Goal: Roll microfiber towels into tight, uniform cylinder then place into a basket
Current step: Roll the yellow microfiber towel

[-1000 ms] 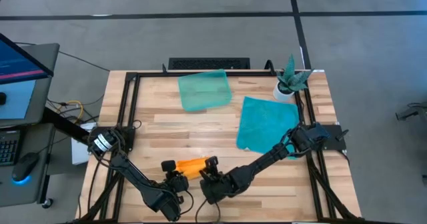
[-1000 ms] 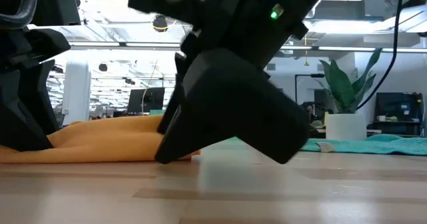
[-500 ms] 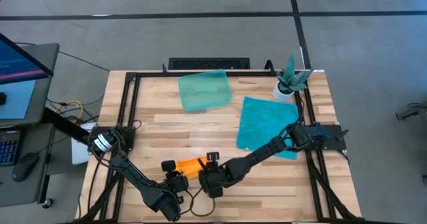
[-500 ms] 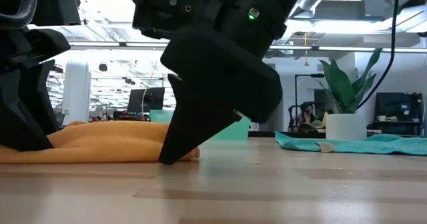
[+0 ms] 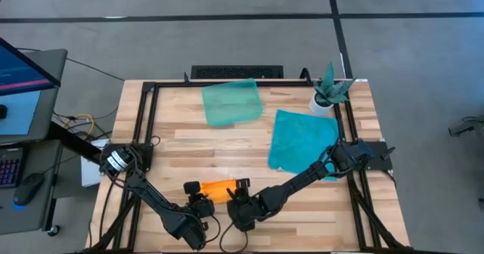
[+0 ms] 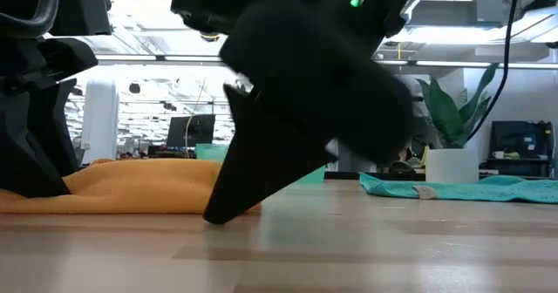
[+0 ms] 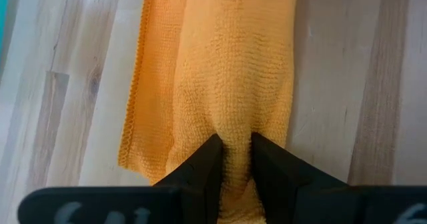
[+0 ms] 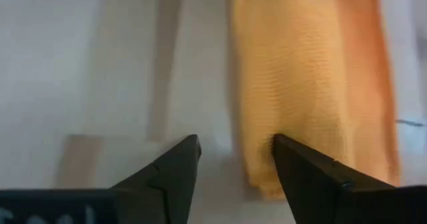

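Orange microfiber towel (image 5: 217, 187), rolled/bunched into a short log, lies near the front edge of the wooden table (image 5: 181, 144), between the 2 grippers. Left gripper (image 5: 198, 205) sits at the roll's left end; left wrist view shows its 2 dark fingers (image 7: 203, 167) pinching a fold of the orange cloth, w/ a looser hemmed flap spreading beside the roll. Right gripper (image 5: 240, 201) is at the roll's right end, tilted down toward the tabletop; in the right wrist view its fingers (image 8: 175, 171) stand spread apart, 1 finger just at the roll's end, the other over bare wood, the edge of the roll's end and bare table between them. Low view: orange roll (image 6: 139, 184) flat on the boards, right gripper's dark body (image 6: 296, 110) w/ tip down at the roll's end; left arm (image 6: 30, 92) at the other side.

Teal-blue towel (image 5: 302, 142) lies spread flat on the table's right half, partly under the right arm, well apart from the orange roll. Basket (image 5: 231, 101), a translucent pale-green tray, sits at the table's rear centre, holding no towel. Small white pot w/ green plant (image 5: 328, 91) stands at the rear right corner, just beyond the teal towel. Black keyboard (image 5: 236, 72) lies behind the table's rear edge. Monitor (image 5: 23, 61) shows at far left.
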